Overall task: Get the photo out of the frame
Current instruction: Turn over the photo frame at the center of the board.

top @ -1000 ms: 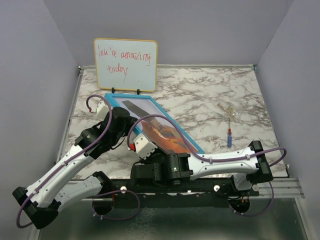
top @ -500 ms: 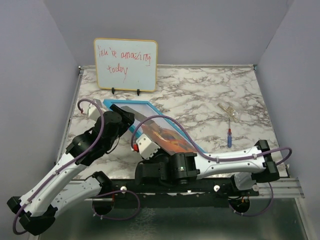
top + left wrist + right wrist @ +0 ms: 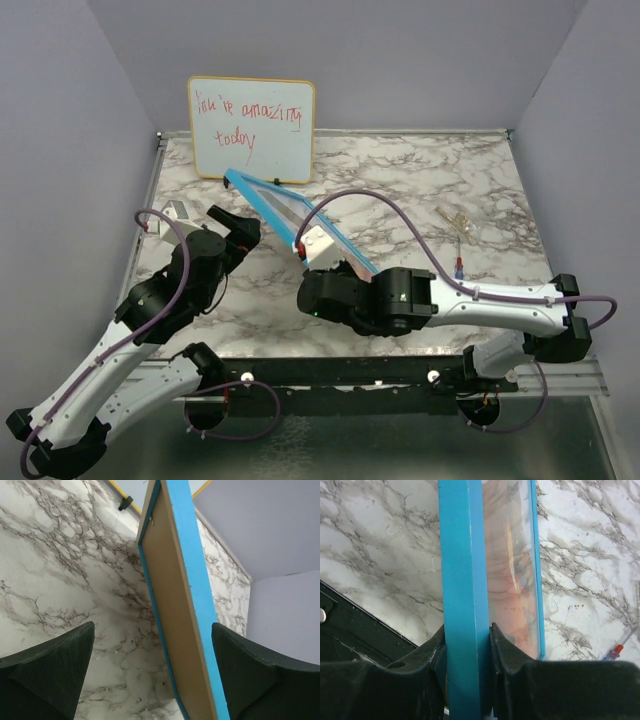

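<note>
We hold the frame (image 3: pixel 465 555) tipped up on its edge just in front of the whiteboard (image 3: pixel 252 128), with its far corner close to the whiteboard's foot. The right fingers (image 3: pixel 432 652) clench its blue rim from both sides to steady it. That pose, we judge, turns the brown back toward the left fingers (image 3: pixel 55 655), which are spread wide beside the frame without touching it. The photo (image 3: pixel 512 580) sits inside behind the glass, on the face turned away from the left arm, so we judge the backing must come off first.

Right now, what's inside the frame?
The photo shows through the front of the frame, orange and red. From the back only brown board shows, covering it from that side.
</note>
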`<state>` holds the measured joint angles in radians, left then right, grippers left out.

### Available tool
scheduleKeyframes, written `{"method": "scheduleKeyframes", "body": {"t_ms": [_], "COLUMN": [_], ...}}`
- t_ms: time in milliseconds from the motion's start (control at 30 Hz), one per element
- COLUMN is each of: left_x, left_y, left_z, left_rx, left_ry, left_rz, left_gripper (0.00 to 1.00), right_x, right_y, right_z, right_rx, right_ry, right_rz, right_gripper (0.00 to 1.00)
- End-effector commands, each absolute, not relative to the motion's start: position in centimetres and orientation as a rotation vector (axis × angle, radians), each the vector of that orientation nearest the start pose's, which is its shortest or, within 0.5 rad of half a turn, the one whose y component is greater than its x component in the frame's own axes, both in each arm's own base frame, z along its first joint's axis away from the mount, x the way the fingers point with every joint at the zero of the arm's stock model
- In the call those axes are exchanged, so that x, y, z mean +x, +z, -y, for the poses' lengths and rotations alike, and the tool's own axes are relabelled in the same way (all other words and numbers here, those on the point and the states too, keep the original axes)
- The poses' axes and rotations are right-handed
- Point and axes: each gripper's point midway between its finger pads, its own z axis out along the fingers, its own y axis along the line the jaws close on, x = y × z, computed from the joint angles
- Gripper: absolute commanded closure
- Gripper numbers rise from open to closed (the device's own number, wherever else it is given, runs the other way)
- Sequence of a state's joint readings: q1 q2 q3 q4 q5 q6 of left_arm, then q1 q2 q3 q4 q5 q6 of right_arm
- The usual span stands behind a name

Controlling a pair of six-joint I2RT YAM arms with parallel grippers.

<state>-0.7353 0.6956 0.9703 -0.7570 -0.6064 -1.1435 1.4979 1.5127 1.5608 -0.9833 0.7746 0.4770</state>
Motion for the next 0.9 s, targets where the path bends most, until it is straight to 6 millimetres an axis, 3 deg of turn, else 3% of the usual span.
{"method": "scheduleKeyframes", "body": {"t_ms": [0,233,500,867], "left_x": [22.4,22.5,22.6,22.7], "left_y": [28.7,28.3,26.9,25.5], "left_z": [9.6,9.9,11.2,12.2], "left_rx": [-0.787,-0.768,-0.744,-0.731], "left_ry": [-0.569,-0.56,-0.576,-0.6], "left_rz": [-1.793,-1.816,-1.879,-1.919], "left_gripper": [0.01,0.01,0.01,0.01], "right_x": [14.7,15.8,16.7,18.3], "right_y": [29.2,32.1,32.4,35.4], "right_z": [-36.0,-35.5,-34.3,-34.1], "right_rx": [-0.537,-0.456,-0.378,-0.324], "right_ry": [0.45,0.631,0.694,0.776], "right_rz": [-2.035,-2.003,-2.039,-2.007], "right_gripper": [0.99,0.99,0.99,0.99]}}
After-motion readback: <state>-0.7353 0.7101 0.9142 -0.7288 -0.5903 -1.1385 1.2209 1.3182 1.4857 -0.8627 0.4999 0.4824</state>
